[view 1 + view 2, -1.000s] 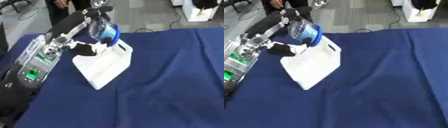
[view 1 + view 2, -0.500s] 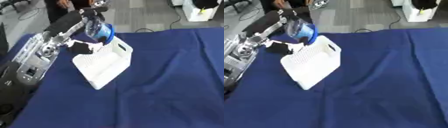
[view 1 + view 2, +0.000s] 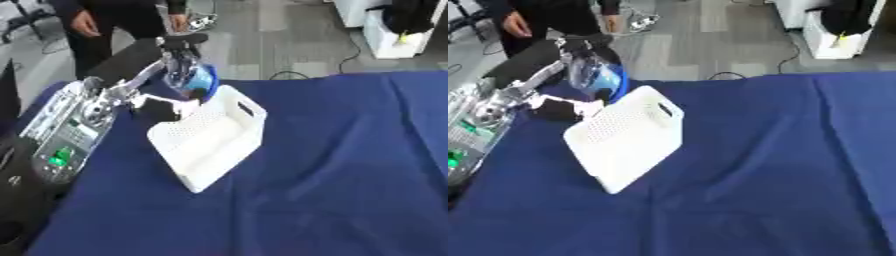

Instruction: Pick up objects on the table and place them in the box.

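Left eye view is showing a blue object point(image 3: 199, 80) just behind the box point(image 3: 210, 137), and the left hand point(image 3: 181, 67) is grasping it with curled fingers. I think it should be coming over the box opening before releasing.

Perforated white plastic box point(image 3: 210, 145), matt cloth point(image 3: 350, 165)

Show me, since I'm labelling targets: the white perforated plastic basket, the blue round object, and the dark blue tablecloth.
white perforated plastic basket point(image 3: 229, 129), left eye view, side wall.
blue round object point(image 3: 203, 80), left eye view, its face.
dark blue tablecloth point(image 3: 350, 175), left eye view, bare cloth.
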{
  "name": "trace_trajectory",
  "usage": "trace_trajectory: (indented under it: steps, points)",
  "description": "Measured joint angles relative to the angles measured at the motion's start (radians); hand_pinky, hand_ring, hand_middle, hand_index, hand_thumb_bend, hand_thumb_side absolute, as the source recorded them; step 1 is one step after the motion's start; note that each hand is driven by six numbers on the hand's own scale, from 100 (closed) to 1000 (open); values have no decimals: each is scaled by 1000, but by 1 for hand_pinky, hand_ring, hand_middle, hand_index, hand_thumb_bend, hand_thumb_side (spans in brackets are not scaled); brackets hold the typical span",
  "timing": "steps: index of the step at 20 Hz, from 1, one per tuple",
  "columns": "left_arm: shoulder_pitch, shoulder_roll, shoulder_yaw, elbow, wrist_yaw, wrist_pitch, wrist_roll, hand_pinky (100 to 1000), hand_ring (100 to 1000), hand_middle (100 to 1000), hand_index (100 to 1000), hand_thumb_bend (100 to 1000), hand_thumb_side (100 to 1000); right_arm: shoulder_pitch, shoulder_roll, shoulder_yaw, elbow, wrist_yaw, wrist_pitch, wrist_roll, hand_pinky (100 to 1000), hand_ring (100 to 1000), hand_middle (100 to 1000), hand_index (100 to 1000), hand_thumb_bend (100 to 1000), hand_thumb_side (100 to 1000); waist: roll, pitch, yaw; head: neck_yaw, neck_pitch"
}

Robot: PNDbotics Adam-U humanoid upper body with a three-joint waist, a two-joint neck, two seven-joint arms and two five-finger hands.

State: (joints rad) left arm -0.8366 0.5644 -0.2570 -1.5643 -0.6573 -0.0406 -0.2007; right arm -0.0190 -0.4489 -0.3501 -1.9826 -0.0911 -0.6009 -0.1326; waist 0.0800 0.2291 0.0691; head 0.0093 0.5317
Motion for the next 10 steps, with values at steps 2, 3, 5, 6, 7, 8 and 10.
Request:
trace_trajectory:
  steps: [2, 3, 5, 6, 7, 8, 10]
  points:
    - [0, 0, 0, 1, -18, 10, -5, 100, 100, 100, 181, 100, 268, 0, 0, 0, 0, 0, 0, 0, 902, 828, 845, 885, 100, 963, -1, -2, 0, 0, -8]
    - [0, 0, 0, 1, -30, 13, -8, 100, 100, 100, 210, 100, 255, 0, 0, 0, 0, 0, -1, 1, 903, 828, 845, 885, 100, 963, -1, -3, 0, 0, -11]
    - [1, 0, 0, 1, -52, 13, -13, 100, 100, 218, 459, 100, 237, 0, 0, 0, 0, 0, -1, 3, 903, 828, 845, 886, 100, 964, -1, -3, 0, 0, -16]
    - [2, 0, 0, 1, -64, 7, -19, 100, 183, 297, 518, 100, 231, 0, 0, 0, 0, 0, -1, 4, 903, 828, 845, 886, 100, 964, -1, -3, 0, 0, -16]
    - [4, 0, -1, 1, -77, -5, -32, 100, 458, 525, 684, 100, 232, 1, 0, 0, 0, 0, -2, 5, 903, 828, 845, 886, 100, 965, -1, -3, 0, 0, -19]
    - [7, 1, -3, 1, -96, -21, -55, 100, 501, 574, 710, 100, 232, 1, 0, 0, 0, 0, -2, 5, 903, 828, 845, 886, 100, 965, -1, -3, 0, 0, -23]
    - [8, 3, -7, 7, -128, -53, -115, 811, 701, 732, 784, 120, 231, 1, 0, 0, 0, -1, -2, 5, 903, 828, 845, 886, 100, 965, -1, -3, 0, 0, -25]
